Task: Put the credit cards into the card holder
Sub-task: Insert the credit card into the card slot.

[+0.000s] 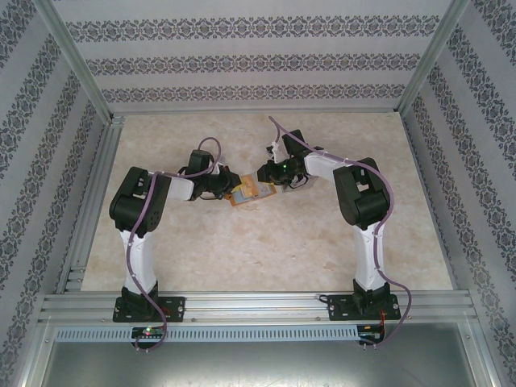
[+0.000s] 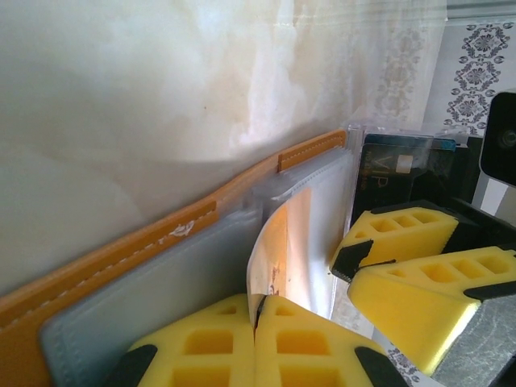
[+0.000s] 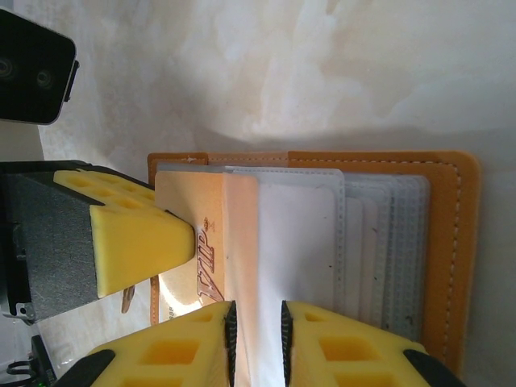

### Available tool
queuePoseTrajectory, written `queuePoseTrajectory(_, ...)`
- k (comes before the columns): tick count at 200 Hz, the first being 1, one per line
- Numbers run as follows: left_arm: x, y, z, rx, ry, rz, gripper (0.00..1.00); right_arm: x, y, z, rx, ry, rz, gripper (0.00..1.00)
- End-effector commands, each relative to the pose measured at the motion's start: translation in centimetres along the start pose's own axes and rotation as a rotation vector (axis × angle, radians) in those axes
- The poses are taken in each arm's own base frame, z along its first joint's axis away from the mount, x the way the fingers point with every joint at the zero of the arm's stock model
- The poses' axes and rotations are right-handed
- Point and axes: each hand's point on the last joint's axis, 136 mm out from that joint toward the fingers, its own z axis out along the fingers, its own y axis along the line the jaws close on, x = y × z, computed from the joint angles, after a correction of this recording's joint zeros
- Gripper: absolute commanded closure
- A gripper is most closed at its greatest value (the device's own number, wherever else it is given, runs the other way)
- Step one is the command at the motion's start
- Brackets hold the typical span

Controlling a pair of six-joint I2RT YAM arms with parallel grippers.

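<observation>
Credit card [image 3: 294, 242] right up close, pale and flat, loose between the yellow fingers of the right claw [image 3: 258, 314]! Its far end lies over the stacked grey pockets [image 3: 379, 250] of the card holder [image 3: 468, 242], which is spread open, orange rim showing (whether the card has entered a pocket, I cannot tell). Just beside it, the left claw [image 2: 255, 306] is pressed together on a thin printed card [image 2: 278, 242] curling up from the holder's inner face. Pull back: holder and both claws meet in the middle of the table [image 1: 242, 258], pale marbled top beyond them.
</observation>
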Motion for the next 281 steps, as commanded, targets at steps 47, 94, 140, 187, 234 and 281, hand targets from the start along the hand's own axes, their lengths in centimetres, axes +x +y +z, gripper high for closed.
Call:
queuePoseTrajectory(47,0.1,2.7,1.5,-0.096,-0.053,-0.038,1.0,2.2,-1.3,0.5,0.05,0.068,0.04,0.74)
queuePoseTrajectory(94,0.9,2.0,2.2,-0.102,-0.004,-0.012,1.0,2.3,-1.3,0.6,0.049,0.07,0.041,0.74)
queuePoseTrajectory(140,2.1,1.6,2.8,-0.055,0.074,-0.015,1.0,2.2,-1.2,0.6,0.049,0.07,0.04,0.74)
queuePoseTrajectory(187,3.2,2.4,1.1,-0.125,0.11,0.026,1.0,2.1,-1.3,0.4,0.052,0.068,0.039,0.74)
queuePoseTrajectory(234,3.1,2.3,1.1,-0.101,0.177,0.048,1.0,2.2,-1.2,0.3,0.054,0.066,0.036,0.74)
queuePoseTrajectory(281,3.4,2.2,1.8,-0.089,0.245,0.082,1.0,2.2,-1.1,0.3,0.054,0.069,0.036,0.74)
